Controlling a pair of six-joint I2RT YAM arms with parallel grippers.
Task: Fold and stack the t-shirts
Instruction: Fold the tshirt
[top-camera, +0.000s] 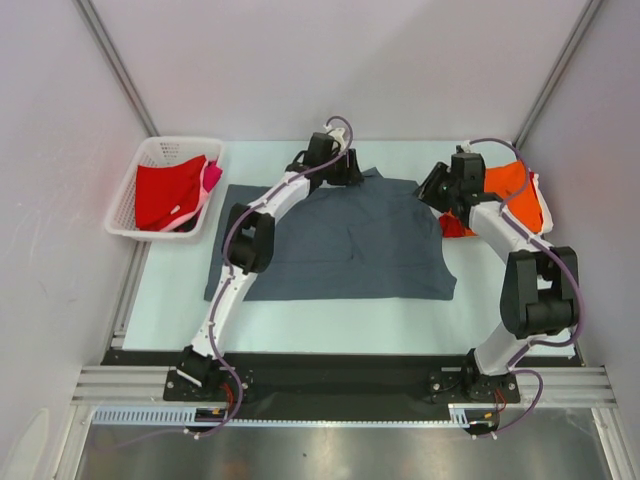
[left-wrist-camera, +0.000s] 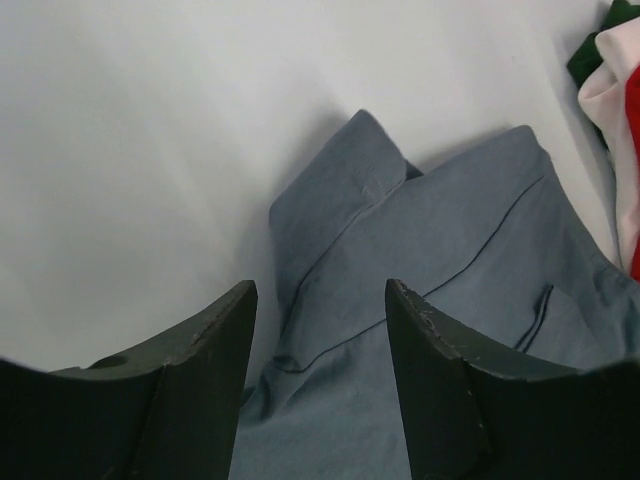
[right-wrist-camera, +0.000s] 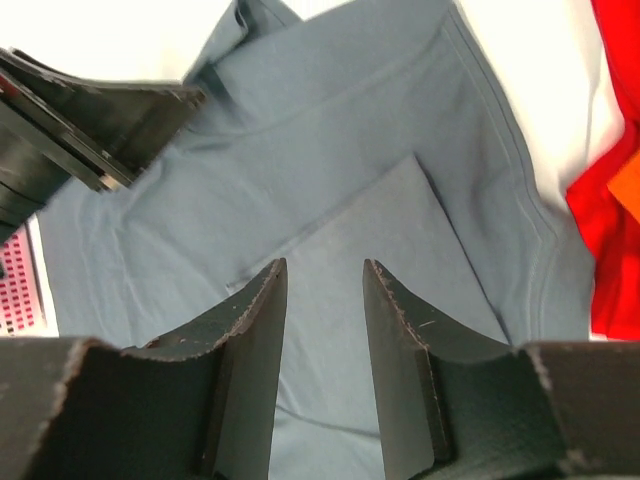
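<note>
Hidden: orange shirt (top-camera: 510, 183), 2 o'clock, partly behind right arm (top-camera: 503, 228).
Grey shirt (top-camera: 360, 250): middle of desk (top-camera: 330, 325), left arm (top-camera: 255, 238) across it.
Left end effector (left-wrist-camera: 320, 290): spread.
Right end effector (right-wrist-camera: 325, 265): spread.
Basket (top-camera: 127, 195): 10 o'clock, holds red shirt (top-camera: 165, 195).

At the near edge of the table (top-camera: 330, 335), two slim arms are seen, mounted on a black plate. The left arm (top-camera: 222, 305) and the right arm (top-camera: 500, 226) are built of white shell links joined by chunky black joint housings, with black bases. Thin purple-grey cables (top-camera: 343, 124) are looped along each arm, both at the bases and at the ends farthest from that edge. The left fingers (left-wrist-camera: 190, 400) and the right fingers (right-wrist-camera: 240, 380) are shaped as dark, blunt wedges, their edges scuffed with pale nicks
</note>
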